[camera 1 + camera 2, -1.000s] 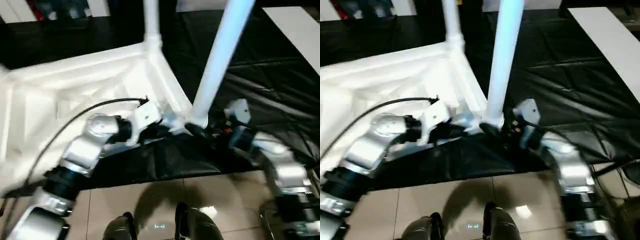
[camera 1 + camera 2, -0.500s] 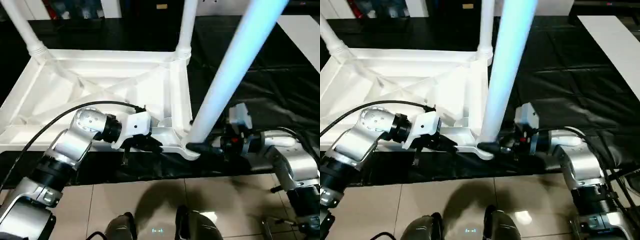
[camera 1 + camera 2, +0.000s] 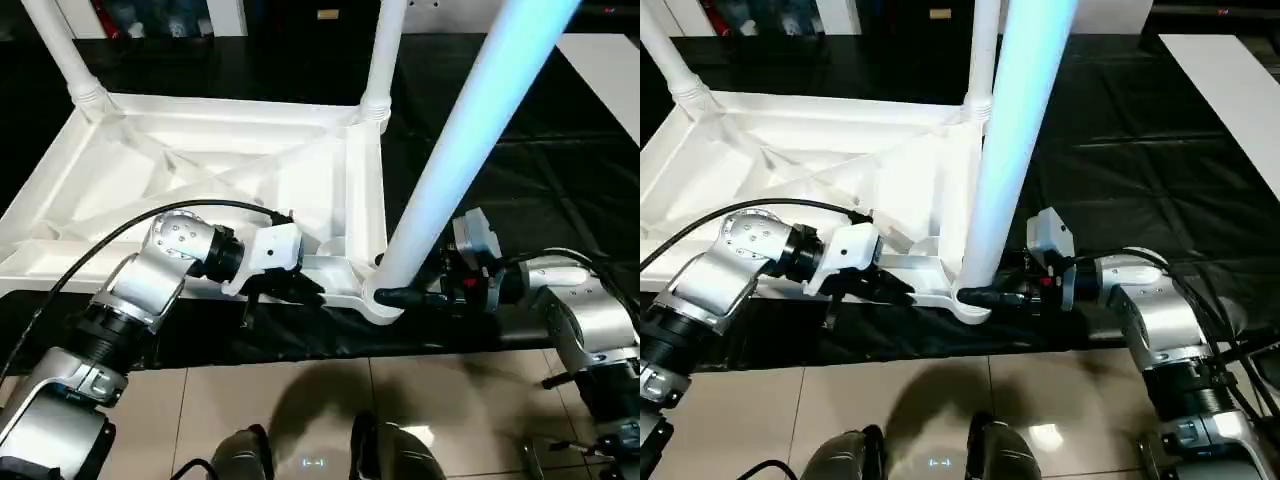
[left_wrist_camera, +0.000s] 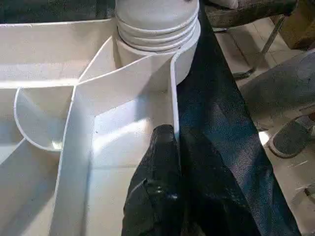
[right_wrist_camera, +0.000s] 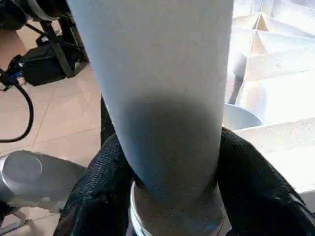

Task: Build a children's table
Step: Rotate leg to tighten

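Observation:
The children's table lies upside down, its ribbed white top point(image 3: 200, 170) on the black worktable. My left gripper point(image 3: 300, 285) is shut on the top's near rim point(image 4: 173, 98), its black fingers point(image 4: 162, 182) pinching that thin wall. At the near right corner socket a long white leg point(image 3: 470, 130) stands up, leaning right. My right gripper point(image 3: 395, 296) is at its base, with a black finger point(image 5: 98, 187) pressed against each side of the leg point(image 5: 157, 73). Two more legs stand in the far corners, one on the right point(image 3: 385, 50) and one on the left point(image 3: 55, 45).
The black-covered worktable point(image 3: 520, 170) stretches right and back, its cloth creased. A white board point(image 3: 610, 60) lies at the far right. Below the table's near edge is tiled floor point(image 3: 300, 410) with my feet point(image 3: 310, 455). A black cable point(image 3: 120, 235) arcs over my left forearm.
The table has swung and settled. My right gripper's fingers have drawn in around the leg's base. My left gripper keeps its hold on the rim.

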{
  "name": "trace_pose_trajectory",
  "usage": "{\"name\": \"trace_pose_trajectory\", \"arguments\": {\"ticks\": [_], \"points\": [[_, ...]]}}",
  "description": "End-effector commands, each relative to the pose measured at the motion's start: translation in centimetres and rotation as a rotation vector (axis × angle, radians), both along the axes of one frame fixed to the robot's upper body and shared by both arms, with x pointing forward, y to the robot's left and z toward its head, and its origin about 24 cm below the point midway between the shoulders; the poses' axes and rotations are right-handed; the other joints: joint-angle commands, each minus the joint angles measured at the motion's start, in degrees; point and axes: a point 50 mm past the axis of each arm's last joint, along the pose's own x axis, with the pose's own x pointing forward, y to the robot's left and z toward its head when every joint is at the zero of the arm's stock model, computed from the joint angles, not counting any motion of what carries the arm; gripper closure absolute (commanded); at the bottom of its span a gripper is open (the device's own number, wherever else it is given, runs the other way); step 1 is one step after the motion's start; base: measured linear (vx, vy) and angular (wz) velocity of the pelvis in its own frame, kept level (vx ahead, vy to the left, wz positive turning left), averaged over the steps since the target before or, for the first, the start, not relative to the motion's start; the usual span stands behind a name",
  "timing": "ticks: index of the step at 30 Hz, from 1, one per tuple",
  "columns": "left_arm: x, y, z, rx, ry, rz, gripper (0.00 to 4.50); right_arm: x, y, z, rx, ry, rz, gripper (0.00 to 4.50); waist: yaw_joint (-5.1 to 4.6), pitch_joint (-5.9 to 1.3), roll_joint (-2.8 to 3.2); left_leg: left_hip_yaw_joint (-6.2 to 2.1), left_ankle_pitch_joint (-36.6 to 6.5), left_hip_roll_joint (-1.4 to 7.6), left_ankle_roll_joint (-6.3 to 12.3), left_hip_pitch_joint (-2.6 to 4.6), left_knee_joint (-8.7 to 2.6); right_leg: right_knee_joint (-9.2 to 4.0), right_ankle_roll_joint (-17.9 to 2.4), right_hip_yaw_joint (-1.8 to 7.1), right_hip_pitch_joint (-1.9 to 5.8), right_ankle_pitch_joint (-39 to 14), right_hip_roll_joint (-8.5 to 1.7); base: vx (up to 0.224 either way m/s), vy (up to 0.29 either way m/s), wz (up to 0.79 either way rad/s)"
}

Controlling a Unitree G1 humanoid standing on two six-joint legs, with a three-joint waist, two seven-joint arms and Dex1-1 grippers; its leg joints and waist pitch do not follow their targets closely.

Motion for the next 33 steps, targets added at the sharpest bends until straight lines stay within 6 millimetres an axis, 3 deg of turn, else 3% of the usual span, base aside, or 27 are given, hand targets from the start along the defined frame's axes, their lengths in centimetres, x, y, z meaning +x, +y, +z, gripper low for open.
{"name": "trace_pose_trajectory", "arguments": {"ticks": [1,8,11,14,15,16,17,19,21,22,24,26,28,29,31,33], "points": [[-0.3,0.4,-1.7,0.078,0.051,-0.006,4.5,-0.3,0.1,-0.7,-0.026,0.038,0.042,2.43,0.03,-5.04,-0.81,-1.01,-7.9,3.04,7.71,0.46,-3.67,-3.69,-9.4,4.33,4.46,-21.0,-4.28,0.0,0.0,0.0],[-0.2,0.4,-1.6,0.048,0.059,0.029,4.5,-0.6,0.5,-1.0,-0.027,0.054,0.037,2.49,0.02,-5.04,-0.86,-1.01,-7.7,3.09,7.72,0.42,-3.68,-3.63,-9.5,4.33,4.47,-20.9,-4.26,0.0,0.0,0.0],[0.1,-0.3,-1.3,-0.018,0.057,0.145,4.5,-0.6,1.5,-1.6,-0.001,0.083,-0.101,2.49,0.11,-4.78,-0.46,-1.19,-8.1,3.32,6.85,0.48,-3.89,-3.74,-9.4,4.29,4.35,-21.8,-4.32,0.0,0.0,0.0],[0.2,-1.5,-0.8,-0.105,0.061,0.224,4.5,0.1,2.9,-1.9,0.044,0.085,-0.287,2.49,-0.23,-4.38,-0.53,-1.2,-11.3,2.85,4.16,0.85,-3.95,-4.89,-7.1,3.93,4.05,-29.4,-4.42,0.0,0.0,0.0],[0.1,-1.8,-0.7,-0.114,0.06,0.234,4.5,0.2,3.2,-1.9,0.06,0.09,-0.315,2.49,-0.52,-4.23,-0.61,-1.38,-12.2,2.54,3.45,0.46,-3.95,-5.25,-5.6,3.67,4.38,-32.1,-4.45,0.0,0.0,0.0],[0.1,-2.1,-0.6,-0.125,0.058,0.247,4.5,0.3,3.6,-1.9,0.08,0.097,-0.35,2.49,-0.75,-4.13,-0.53,-1.56,-13.4,2.61,2.71,0.53,-4.07,-5.48,-4.2,3.51,4.34,-34.3,-4.51,0.0,0.0,0.0],[0.1,-2.2,-0.6,-0.128,0.057,0.251,4.5,0.4,3.7,-1.9,0.084,0.099,-0.359,2.5,-0.91,-4.09,-0.47,-1.58,-14.0,2.45,2.72,0.62,-4.0,-5.81,-3.6,3.33,4.19,-35.2,-4.51,0.0,0.0,0.0],[0.1,-4.2,-0.2,-0.199,0.043,0.343,4.5,1.2,5.5,-2.0,0.154,0.136,-0.531,2.5,-1.88,-3.89,-0.31,-1.93,-16.1,2.69,1.89,0.56,-4.15,-6.03,-3.2,2.95,3.97,-35.7,-4.43,0.0,0.0,0.0],[0.1,-5.1,0.0,-0.225,0.047,0.38,4.5,1.5,6.0,-2.1,0.169,0.147,-0.603,2.5,-2.35,-3.93,-0.46,-2.04,-17.2,2.51,1.47,0.65,-4.03,-6.37,-2.0,2.73,3.96,-37.5,-4.61,0.0,0.0,0.0],[0.3,-6.4,0.3,-0.265,0.042,0.463,4.5,2.0,6.8,-2.2,0.2,0.176,-0.72,2.5,-2.44,-3.98,-0.35,-1.98,-17.5,2.35,1.61,0.82,-3.9,-6.57,-1.7,2.62,3.89,-37.8,-4.59,0.0,0.0,0.0],[1.1,-7.8,0.7,-0.318,0.017,0.577,4.5,2.8,7.5,-2.5,0.209,0.202,-0.886,2.5,-3.38,-4.17,-0.17,-2.06,-17.6,2.56,1.48,0.78,-3.91,-6.63,-2.3,2.35,3.73,-35.8,-4.47,0.0,0.0,0.0],[1.4,-8.4,1.0,-0.345,0.013,0.614,4.5,3.0,8.0,-2.4,0.246,0.222,-0.909,2.5,-3.74,-4.48,-0.12,-2.05,-16.7,2.54,2.45,0.45,-3.89,-6.45,-2.9,2.49,3.98,-32.6,-4.57,0.0,0.0,0.0],[1.5,-9.0,1.2,-0.359,0.007,0.62,4.5,3.2,8.3,-2.0,0.289,0.217,-0.912,1.94,-3.82,-4.58,-0.21,-1.86,-15.9,2.58,3.74,0.36,-3.95,-6.07,-3.7,2.79,3.95,-29.5,-4.44,0.0,0.0,0.0],[1.5,-9.1,1.3,-0.361,0.004,0.619,4.5,3.3,8.4,-1.9,0.297,0.213,-0.914,1.94,-3.66,-4.75,-0.08,-1.66,-15.5,2.55,4.32,0.65,-3.87,-6.0,-4.5,2.99,3.78,-27.9,-4.44,0.0,0.0,0.0],[1.3,-9.2,1.2,-0.337,-0.014,0.597,4.5,3.4,8.2,-1.7,0.292,0.191,-0.924,1.77,-3.52,-4.84,-0.11,-1.59,-14.3,2.54,5.25,0.22,-3.89,-5.63,-5.4,3.11,4.08,-26.2,-4.48,0.0,0.0,0.0],[1.1,-8.6,0.9,-0.308,-0.021,0.578,4.5,3.4,7.4,-1.9,0.264,0.164,-0.925,1.49,-3.27,-5.09,0.0,-1.52,-13.2,2.58,5.46,0.3,-3.84,-5.33,-6.1,3.29,4.2,-24.7,-4.43,0.0,0.0,0.0]]}}
